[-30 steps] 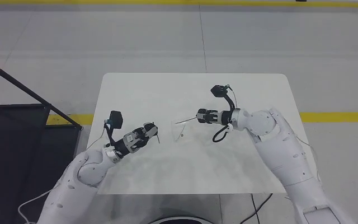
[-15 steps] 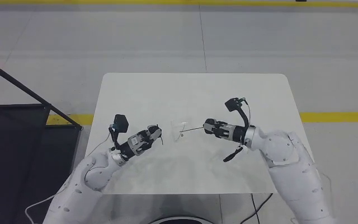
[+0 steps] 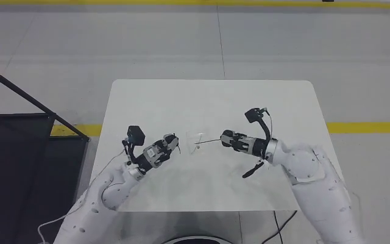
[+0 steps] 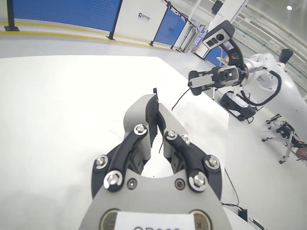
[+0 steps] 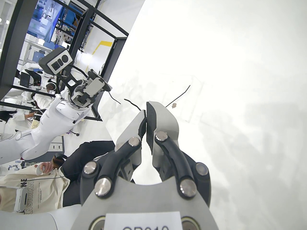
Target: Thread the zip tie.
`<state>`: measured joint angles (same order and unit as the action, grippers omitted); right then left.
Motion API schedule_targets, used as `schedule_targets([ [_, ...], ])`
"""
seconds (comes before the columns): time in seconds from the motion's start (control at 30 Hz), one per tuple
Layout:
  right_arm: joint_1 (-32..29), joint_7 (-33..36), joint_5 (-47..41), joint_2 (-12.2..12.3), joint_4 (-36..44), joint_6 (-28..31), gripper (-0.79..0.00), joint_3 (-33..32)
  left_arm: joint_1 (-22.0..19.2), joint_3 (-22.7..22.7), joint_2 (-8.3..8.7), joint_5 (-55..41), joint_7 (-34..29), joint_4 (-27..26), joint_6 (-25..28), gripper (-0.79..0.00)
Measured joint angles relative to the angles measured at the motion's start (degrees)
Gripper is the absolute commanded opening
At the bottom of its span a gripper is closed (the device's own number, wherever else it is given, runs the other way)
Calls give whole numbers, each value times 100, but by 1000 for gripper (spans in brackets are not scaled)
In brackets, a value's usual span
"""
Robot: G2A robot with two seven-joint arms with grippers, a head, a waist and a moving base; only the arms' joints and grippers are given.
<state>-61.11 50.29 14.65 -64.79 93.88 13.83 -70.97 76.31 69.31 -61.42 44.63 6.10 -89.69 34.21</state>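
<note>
My left gripper [image 3: 172, 144] [image 4: 156, 107] is at the table's front left, shut on a black zip tie [image 4: 155, 90]. The tie's head pokes out past the fingertips and a short tail [image 4: 161, 144] hangs behind the pads. My right gripper [image 3: 224, 138] [image 5: 146, 111] faces it from the right, shut on a thin black strip [image 3: 208, 142] [image 5: 132, 102]. The strip's free end points toward the left gripper. A clear gap separates the two pieces. The left wrist view shows the right gripper [image 4: 193, 88] with its strip [image 4: 180, 99] drooping.
Both grippers are above a white table [image 3: 268, 104]. A clear plastic sheet [image 3: 196, 141] [image 5: 194, 101] lies on it between them, crossed by a thin dark line [image 5: 180, 94]. A black frame [image 3: 24, 146] stands beyond the table's left edge.
The right gripper moved toward the table's front edge and a little to the right with its strip, then nearly stopped. The left gripper crept toward the centre.
</note>
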Motion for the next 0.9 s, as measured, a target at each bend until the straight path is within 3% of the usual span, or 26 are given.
schedule_targets([
  [0.27,-391,-120,-518,54,208,76,-785,-273,-183,-461,-175,1411,1623,341,-673,-785],
  [0.43,-612,-540,-560,61,365,-267,-785,-372,-231,-749,-269,2284,2387,508,-1272,-785],
  [0.53,-726,-893,-489,51,485,-567,-785,-379,-240,-877,-319,2499,2595,569,-1553,-785],
  [0.9,-727,-893,-484,51,491,-577,-785,-376,-238,-886,-321,2490,2589,569,-1536,-785],
])
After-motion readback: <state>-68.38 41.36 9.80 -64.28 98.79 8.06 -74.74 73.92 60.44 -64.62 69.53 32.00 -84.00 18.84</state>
